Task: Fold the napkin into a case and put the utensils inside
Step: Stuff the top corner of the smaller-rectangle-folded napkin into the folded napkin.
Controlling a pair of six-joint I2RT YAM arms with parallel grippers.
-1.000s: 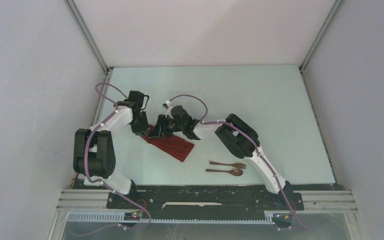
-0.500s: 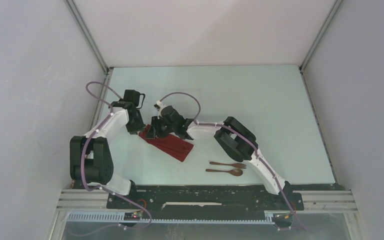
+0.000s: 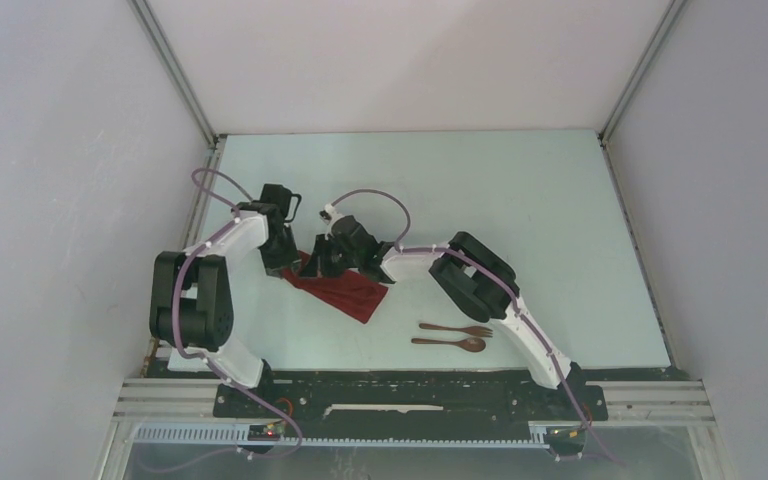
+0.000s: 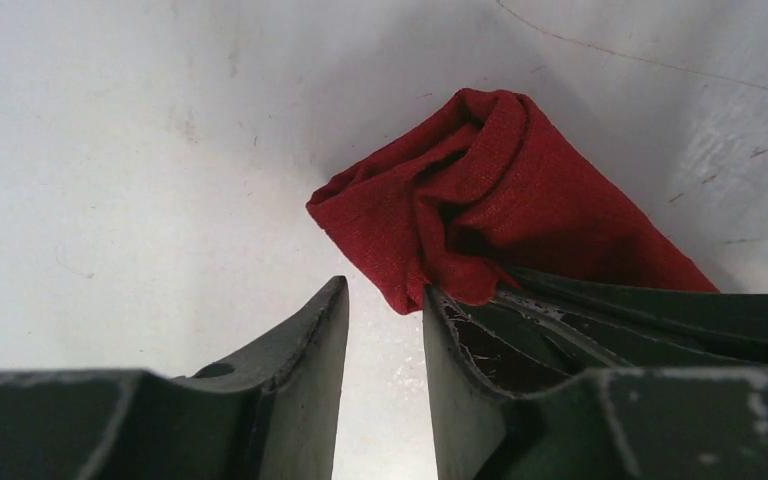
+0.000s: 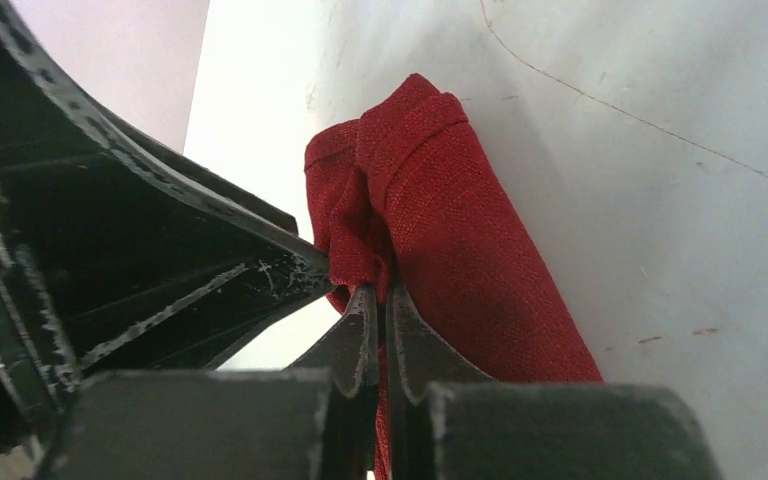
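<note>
The napkin point(image 3: 348, 290) lies as a dark red folded strip, a narrow case, running from upper left to lower right on the table. Its bunched upper-left end point(image 4: 480, 200) sits just ahead of my left gripper point(image 4: 385, 290), which is open with only bare table between its fingers. My right gripper point(image 5: 380, 292) is shut on a fold of that same end point(image 5: 430, 200). Both grippers meet there point(image 3: 300, 265). The utensils, a dark brown fork point(image 3: 457, 328) and spoon point(image 3: 450, 343), lie side by side to the lower right of the cloth, apart from it.
The left side wall point(image 3: 175, 230) stands close behind the left arm. The right arm's elbow point(image 3: 475, 275) hangs just above the utensils. The left gripper's dark body point(image 5: 140, 250) fills the left of the right wrist view.
My right gripper has closed on the napkin's upper-left end. My left gripper has opened and let the cloth go, after swinging out left and coming back.
</note>
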